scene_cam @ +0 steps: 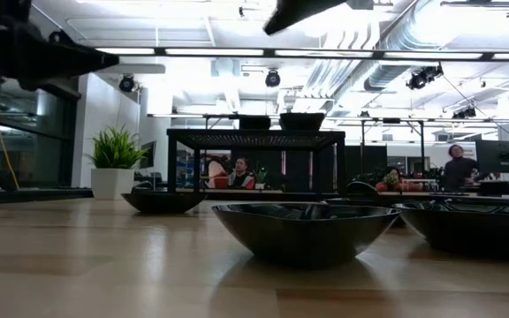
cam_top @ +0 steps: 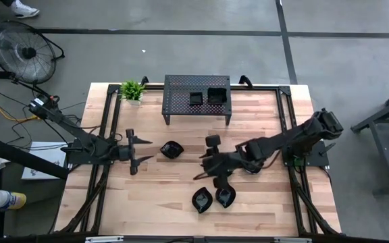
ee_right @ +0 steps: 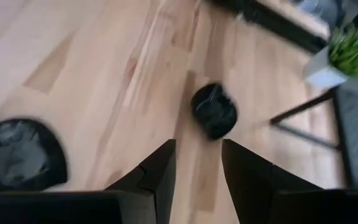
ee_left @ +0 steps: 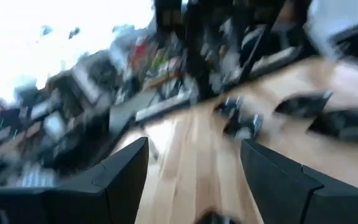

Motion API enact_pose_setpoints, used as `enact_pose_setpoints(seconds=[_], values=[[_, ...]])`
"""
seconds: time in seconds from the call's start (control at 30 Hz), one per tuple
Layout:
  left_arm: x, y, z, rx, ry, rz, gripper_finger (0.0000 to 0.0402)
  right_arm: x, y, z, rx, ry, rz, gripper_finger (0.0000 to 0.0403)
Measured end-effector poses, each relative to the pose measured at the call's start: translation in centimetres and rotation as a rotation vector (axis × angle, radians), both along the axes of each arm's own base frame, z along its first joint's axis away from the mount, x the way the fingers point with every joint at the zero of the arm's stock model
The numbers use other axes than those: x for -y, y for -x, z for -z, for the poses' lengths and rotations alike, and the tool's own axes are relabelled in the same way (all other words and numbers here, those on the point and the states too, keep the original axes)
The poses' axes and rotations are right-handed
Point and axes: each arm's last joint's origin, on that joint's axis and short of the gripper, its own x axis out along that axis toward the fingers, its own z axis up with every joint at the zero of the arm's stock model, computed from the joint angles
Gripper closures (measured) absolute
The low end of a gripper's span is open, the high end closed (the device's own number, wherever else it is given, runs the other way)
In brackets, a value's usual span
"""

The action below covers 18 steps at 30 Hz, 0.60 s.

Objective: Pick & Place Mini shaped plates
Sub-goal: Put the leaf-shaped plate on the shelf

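Nearest the low camera, a glossy black leaf-shaped dish point(scene_cam: 300, 231) sits on the wooden table point(cam_top: 181, 182), with a second dish point(scene_cam: 467, 225) just beside it. From above, these two lie side by side just below the right gripper point(cam_top: 206, 164), whose fingers point(ee_right: 157, 171) are parted a little and hold nothing. A roundish dish point(cam_top: 171, 149) lies between the two grippers, just ahead of the right fingertips. The left gripper point(cam_top: 144, 148) hovers beside that dish, its fingers point(ee_left: 126, 168) spread wide and empty. Two square dishes point(cam_top: 196, 98) point(cam_top: 217, 94) rest on a black perforated stand point(cam_top: 181, 101) well beyond both sets of fingers. A small potted plant point(cam_top: 133, 90) stands beside the stand. No brand, label or writing can be read anywhere.
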Motion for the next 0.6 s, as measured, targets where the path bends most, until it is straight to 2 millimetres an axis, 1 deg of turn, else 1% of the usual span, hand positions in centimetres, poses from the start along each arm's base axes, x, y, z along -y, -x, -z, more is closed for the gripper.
enact_pose_setpoints(seconds=[0.1, 0.17, 0.23, 0.33, 0.53, 0.6], values=[[0.2, 0.0, -0.5, 0.04, -0.055, 0.06, 0.0151, -0.9, 0.3, 1.2, -0.036, -0.036, 0.007, 0.0279], [0.2, 0.1, -0.6, 0.057, -0.092, 0.081, 0.0151, -1.5, 0.6, 2.5, -0.074, -0.033, 0.004, 0.0279], [0.2, 0.1, -0.7, 0.058, -0.115, 0.079, 0.0151, -2.0, 0.8, 3.8, -0.11, -0.022, -0.004, 0.0279], [0.2, 0.1, -0.6, 0.051, -0.123, 0.072, 0.0151, -2.9, 1.0, 5.1, -0.145, 0.005, -0.02, 0.0279], [-0.2, 0.4, -1.0, 0.068, -0.165, 0.014, 0.0151, -4.2, 1.4, 5.5, -0.131, -0.004, 0.008, 0.0279], [-0.3, 0.6, -1.2, 0.087, -0.178, 0.035, 0.0151, -4.5, 1.7, 5.6, -0.14, -0.02, 0.023, 0.0279]])
